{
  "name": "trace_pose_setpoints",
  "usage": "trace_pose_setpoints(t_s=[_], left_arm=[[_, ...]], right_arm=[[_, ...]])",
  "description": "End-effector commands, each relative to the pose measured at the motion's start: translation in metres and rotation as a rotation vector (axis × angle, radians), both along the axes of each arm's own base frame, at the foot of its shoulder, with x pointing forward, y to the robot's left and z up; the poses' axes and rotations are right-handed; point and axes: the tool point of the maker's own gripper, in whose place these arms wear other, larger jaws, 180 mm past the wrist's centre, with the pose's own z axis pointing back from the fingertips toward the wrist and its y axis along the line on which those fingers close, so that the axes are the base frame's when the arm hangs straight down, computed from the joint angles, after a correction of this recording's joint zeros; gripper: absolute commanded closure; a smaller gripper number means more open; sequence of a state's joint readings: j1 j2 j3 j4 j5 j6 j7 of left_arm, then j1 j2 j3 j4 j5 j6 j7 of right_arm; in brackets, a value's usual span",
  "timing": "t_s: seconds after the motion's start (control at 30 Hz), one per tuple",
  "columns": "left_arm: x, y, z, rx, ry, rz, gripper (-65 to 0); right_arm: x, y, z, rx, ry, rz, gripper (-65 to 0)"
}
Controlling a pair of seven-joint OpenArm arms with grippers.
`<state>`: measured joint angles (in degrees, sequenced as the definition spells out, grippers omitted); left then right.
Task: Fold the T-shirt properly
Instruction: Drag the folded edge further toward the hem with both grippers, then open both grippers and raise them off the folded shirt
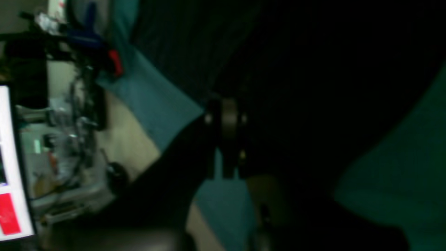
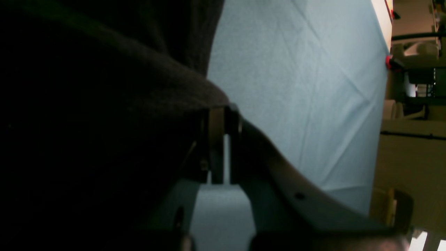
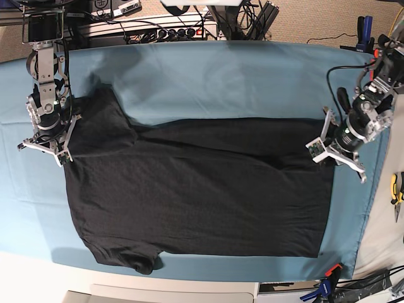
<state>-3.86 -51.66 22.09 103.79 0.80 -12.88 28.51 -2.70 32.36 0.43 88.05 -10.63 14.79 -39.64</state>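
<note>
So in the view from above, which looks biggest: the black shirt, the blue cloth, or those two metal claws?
Largest to smallest in the base view:
1. teal table cloth
2. T-shirt
3. the two grippers, right gripper and left gripper, which look about alike, so I won't rank them.

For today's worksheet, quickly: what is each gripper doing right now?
Left gripper: shut on the T-shirt hem edge.
Right gripper: shut on the T-shirt's shoulder edge.

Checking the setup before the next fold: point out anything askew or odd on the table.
The T-shirt lies partly folded and lopsided: its far edge is doubled over, one sleeve sticks out past it, and the near sleeve is bunched. The left gripper and right gripper pinch the folded edge. Nothing looks spilled or damaged.
</note>
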Motion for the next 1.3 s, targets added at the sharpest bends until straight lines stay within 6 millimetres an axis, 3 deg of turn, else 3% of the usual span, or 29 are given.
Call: trace_pose_setpoints(t_s=[0.0, 0.5, 0.53, 0.63, 0.67, 0.7, 0.8, 1.13, 1.27], left_arm=[[0.011, 0.009, 0.014, 0.015, -0.051, 0.012, 0.0], [0.012, 0.022, 0.004, 0.043, -0.035, 0.037, 0.0], [0.012, 0.023, 0.005, 0.051, -0.039, 0.036, -3.8], [0.013, 0.024, 0.005, 0.064, -0.045, 0.034, -27.2], [0.013, 0.024, 0.005, 0.064, -0.046, 0.034, -31.5], [0.014, 0.024, 0.006, 0.061, -0.051, 0.04, -32.4], [0.016, 0.025, 0.009, 0.054, -0.069, 0.056, -32.4], [0.013, 0.026, 0.006, 0.043, -0.042, 0.083, -32.4], [0.006, 0.015, 0.009, 0.002, -0.009, 0.094, -32.3]], right_arm=[[0.009, -0.01, 0.021, -0.039, -0.052, -0.003, 0.0], [0.009, -0.01, 0.02, -0.04, -0.05, -0.005, 0.0], [0.008, -0.011, 0.02, -0.041, -0.047, -0.009, 0.0], [0.007, -0.012, 0.019, -0.043, -0.04, -0.015, 0.0], [0.007, -0.012, 0.019, -0.044, -0.04, -0.016, -1.3], [0.007, -0.012, 0.019, -0.044, -0.04, -0.016, -7.0], [0.007, -0.012, 0.019, -0.044, -0.04, -0.016, -18.5], [0.007, -0.023, 0.03, -0.132, -0.062, -0.042, -18.8], [0.009, -0.019, 0.054, -0.183, -0.104, -0.059, -18.7]])
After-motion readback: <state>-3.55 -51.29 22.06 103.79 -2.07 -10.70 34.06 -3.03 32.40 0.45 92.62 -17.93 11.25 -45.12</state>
